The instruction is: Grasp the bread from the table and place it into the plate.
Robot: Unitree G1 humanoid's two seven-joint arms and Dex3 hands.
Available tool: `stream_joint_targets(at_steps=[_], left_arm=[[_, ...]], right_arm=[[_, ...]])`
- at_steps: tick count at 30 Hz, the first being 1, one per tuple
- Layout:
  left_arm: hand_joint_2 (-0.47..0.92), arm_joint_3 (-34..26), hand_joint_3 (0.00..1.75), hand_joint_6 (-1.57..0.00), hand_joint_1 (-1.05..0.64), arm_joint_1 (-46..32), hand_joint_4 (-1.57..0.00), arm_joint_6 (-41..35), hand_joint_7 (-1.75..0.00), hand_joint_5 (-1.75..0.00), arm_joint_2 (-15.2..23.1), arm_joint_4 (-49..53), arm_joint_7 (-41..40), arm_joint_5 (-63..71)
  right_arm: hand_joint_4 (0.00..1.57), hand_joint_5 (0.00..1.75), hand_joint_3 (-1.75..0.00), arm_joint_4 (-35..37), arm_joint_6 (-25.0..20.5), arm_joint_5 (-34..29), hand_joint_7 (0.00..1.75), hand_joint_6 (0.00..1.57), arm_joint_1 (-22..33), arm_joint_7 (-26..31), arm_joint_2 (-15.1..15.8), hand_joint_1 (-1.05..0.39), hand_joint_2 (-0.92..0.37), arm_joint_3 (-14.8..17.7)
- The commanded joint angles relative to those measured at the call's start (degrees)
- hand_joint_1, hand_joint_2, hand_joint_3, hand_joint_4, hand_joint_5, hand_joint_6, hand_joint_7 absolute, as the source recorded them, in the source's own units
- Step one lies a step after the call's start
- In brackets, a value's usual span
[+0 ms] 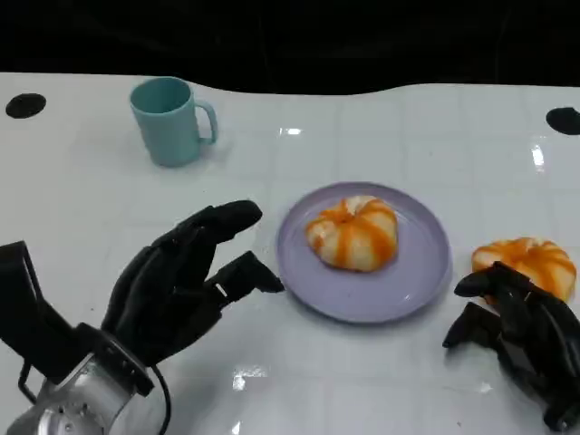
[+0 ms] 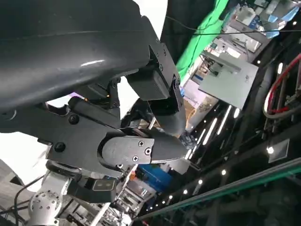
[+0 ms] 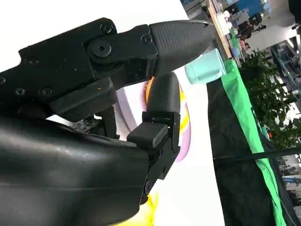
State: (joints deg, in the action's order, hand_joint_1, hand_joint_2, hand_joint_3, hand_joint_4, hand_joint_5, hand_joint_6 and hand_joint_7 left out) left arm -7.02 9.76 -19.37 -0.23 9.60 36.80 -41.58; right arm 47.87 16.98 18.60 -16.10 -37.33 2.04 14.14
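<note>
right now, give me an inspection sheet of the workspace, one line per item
surface: white table, glossy, black round marks at its far corners
job's things: one bread on the purple plate; second bread on the table at the plate's right
clutter: teal mug, upright, far left
hands: left hand left of the plate, fingers apart, holding nothing; right hand by the second bread, grip cannot be told
cables: black cable at the left wrist
surroundings: green cloth past the table edge, plants beyond
</note>
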Motion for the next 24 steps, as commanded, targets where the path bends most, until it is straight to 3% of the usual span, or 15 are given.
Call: stream_joint_targets(at_steps=[1,4,13,16,24], left_arm=[[0.92,-1.8,0.29,-0.74,-0.60,-9.3,-0.84,0.7,-1.49,-1.72,-3.5,-1.8,-1.7,-1.4],[0.92,-2.0,0.29,-0.72,-0.60,-9.6,-0.86,0.5,-1.59,-1.74,-3.9,-2.4,-1.8,-1.2],[0.92,-2.1,0.29,-0.70,-0.60,-10.9,-0.86,1.3,-1.62,-1.75,-4.0,-2.3,-1.8,0.4],[0.92,-2.1,0.30,-0.65,-0.58,-12.8,-0.87,3.1,-1.74,-1.75,-3.7,-1.6,-1.7,2.4],[0.92,-2.2,0.30,-0.66,-0.57,-13.4,-0.87,4.7,-1.75,-1.75,-4.2,-1.8,-2.1,4.3]], right_arm=[[0.66,1.55,-0.20,-0.8,-3.2,1.9,1.21,0.62,1.0,0.1,-0.2,-0.53,-0.92,0.7],[0.67,1.55,-0.20,-1.2,-3.7,2.0,1.21,0.62,1.2,0.2,-0.2,-0.54,-0.92,0.6],[0.67,1.55,-0.19,-2.1,-3.8,1.7,1.21,0.62,1.6,0.2,-0.2,-0.54,-0.92,0.6],[0.66,1.54,-0.22,-2.5,-3.1,1.6,1.21,0.62,2.2,-0.1,-0.1,-0.52,-0.92,0.6],[0.65,1.55,-0.22,-3.4,-3.6,1.6,1.21,0.61,2.5,-0.1,0.0,-0.52,-0.92,0.4]])
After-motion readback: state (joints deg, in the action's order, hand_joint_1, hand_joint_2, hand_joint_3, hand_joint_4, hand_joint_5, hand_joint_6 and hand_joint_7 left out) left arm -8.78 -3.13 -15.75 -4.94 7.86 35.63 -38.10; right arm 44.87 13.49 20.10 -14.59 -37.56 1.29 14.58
